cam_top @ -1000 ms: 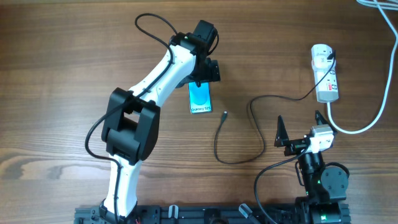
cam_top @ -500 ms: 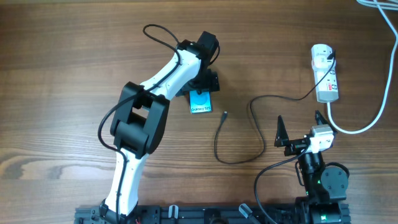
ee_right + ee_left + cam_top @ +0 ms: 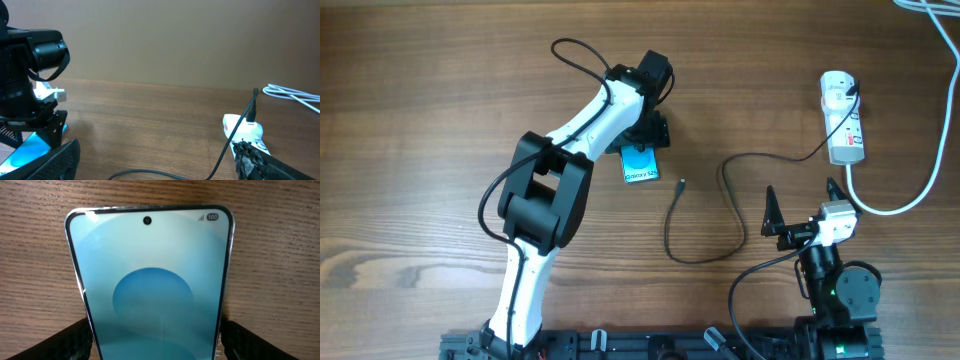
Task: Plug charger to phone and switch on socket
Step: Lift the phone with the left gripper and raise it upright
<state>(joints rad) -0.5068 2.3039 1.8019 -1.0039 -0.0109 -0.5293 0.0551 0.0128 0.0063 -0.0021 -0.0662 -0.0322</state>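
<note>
Left gripper (image 3: 150, 339): we read it as pinching the phone (image 3: 150, 290) across its long edges, with a dark finger (image 3: 70, 340) tight against each side. That hold leaves the screen and both ends free.
Phone: it lies on the counter (image 3: 420, 90) left of centre, turquoise screen up and slightly askew, with its white strip end toward the robot base. We judge the grip is meant to steady it or to turn its port end toward the plug.
Charger (image 3: 666, 232): the thin black cable runs from the socket (image 3: 843, 128) and loops across the counter. It ends in a small plug (image 3: 680, 185) lying free just right of the phone, apart from it.
Why the plug sits there: it is near the phone's lower end, so we expect only a short carry. Nothing holds it yet.
Socket: it sits at the far right, well apart from the phone. The charger appears already seated in it, and a thick white cord (image 3: 910, 200) leads off. We cannot tell the switch position.
Right gripper (image 3: 801, 200): its fingers are spread wide and hold nothing. It is parked near the base between the cable loop and the white cord, well placed for either plug or switch.
Step in hand: securing the phone. Plugging in and switching on are not yet done.
Risk: the phone could slide if the pinch is light.
</note>
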